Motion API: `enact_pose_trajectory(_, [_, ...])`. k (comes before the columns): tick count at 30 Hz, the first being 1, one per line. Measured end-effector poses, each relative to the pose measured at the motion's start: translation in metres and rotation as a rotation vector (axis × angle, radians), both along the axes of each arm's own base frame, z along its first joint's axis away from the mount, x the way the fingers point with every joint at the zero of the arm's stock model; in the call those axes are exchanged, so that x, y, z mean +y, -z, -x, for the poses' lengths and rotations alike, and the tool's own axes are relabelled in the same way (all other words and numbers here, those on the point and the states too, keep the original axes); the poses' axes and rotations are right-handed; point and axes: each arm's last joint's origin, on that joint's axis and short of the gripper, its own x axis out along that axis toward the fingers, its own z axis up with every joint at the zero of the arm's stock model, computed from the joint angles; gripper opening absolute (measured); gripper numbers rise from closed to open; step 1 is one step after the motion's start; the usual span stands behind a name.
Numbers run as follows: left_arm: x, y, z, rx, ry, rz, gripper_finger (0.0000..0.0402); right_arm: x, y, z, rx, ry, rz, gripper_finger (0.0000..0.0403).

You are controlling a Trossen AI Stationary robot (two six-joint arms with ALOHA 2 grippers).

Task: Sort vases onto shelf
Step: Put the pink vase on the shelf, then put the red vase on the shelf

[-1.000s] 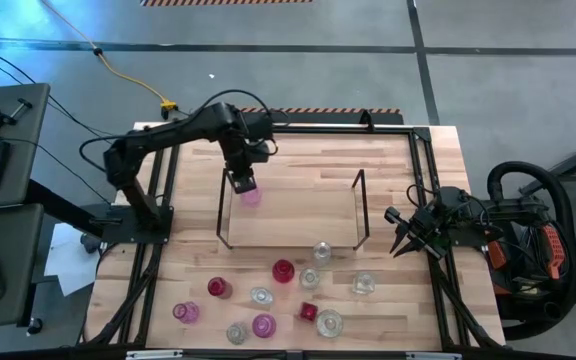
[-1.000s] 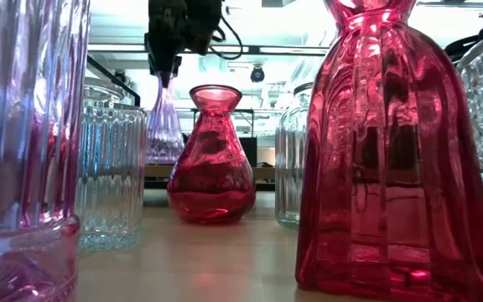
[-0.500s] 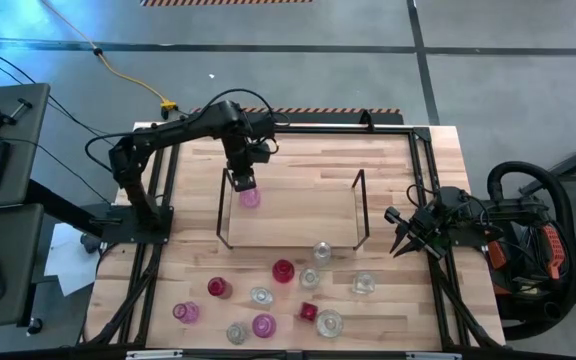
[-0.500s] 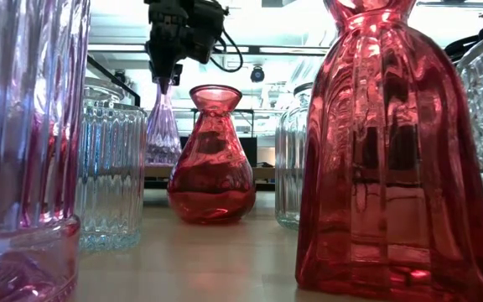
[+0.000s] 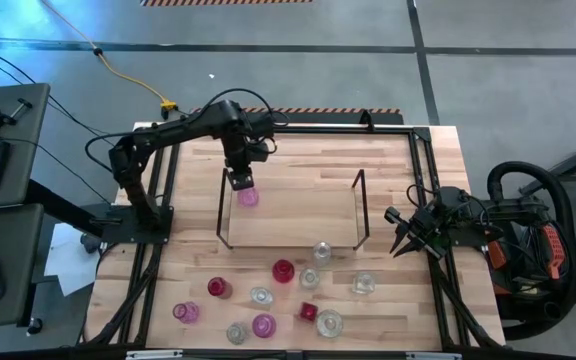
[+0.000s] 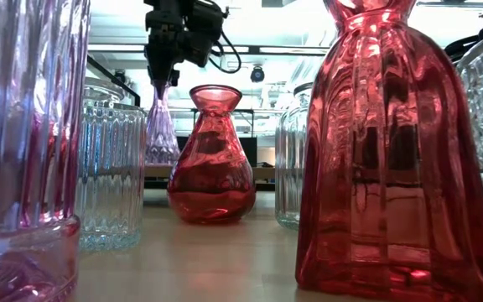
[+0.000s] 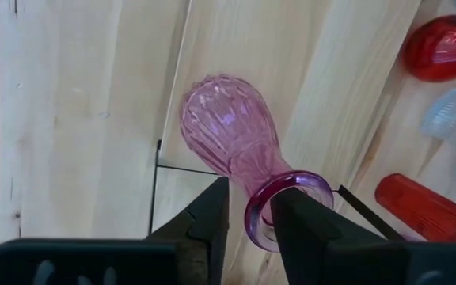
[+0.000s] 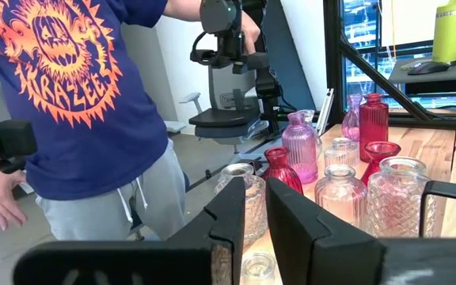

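From above, the left gripper [image 5: 241,182] has stayed at about the same height since a moment ago. It is just over the pink vase [image 5: 249,197], which stands on the shelf [image 5: 298,215] near its left wire end.

From table height, the pink vase [image 6: 163,126] stands straight up, neck on top, under the fingers.

The left wrist camera shows ribbed pink glass, a round body and a flared rim [image 7: 287,207]. The fingers [image 7: 212,222] look a little spread around the rim.

The right gripper [image 5: 400,238] waits at the table's right edge; its fingers are a little apart.
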Motion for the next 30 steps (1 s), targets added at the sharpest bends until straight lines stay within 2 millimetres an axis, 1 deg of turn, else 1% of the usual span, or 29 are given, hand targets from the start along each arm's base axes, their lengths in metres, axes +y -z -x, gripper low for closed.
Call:
enact_pose_trajectory(9, [-0.004,-0.013,0.009,-0.036,-0.014,-0.016,0.0108,0.0,0.0,0.0,0.0,0.0,0.0,0.0048])
enact_pose_trajectory(16, [-0.007,-0.021,0.014,-0.057,-0.029,-0.024,0.0109,0.0,0.0,0.0,0.0,0.0,0.0,0.0048])
enact_pose_trajectory(22, [-0.01,-0.032,0.022,-0.075,-0.051,-0.081,0.0109,0.0,0.0,0.0,0.0,0.0,0.0,0.0048])
enact_pose_trajectory(26, [-0.02,-0.048,0.026,-0.129,-0.073,-0.101,0.0109,0.0,0.0,0.0,0.0,0.0,0.0,0.0048])
enact_pose_trajectory(30, [-0.044,-0.072,0.025,-0.22,-0.057,-0.119,0.0109,0.0,0.0,0.0,0.0,0.0,0.0,0.0048])
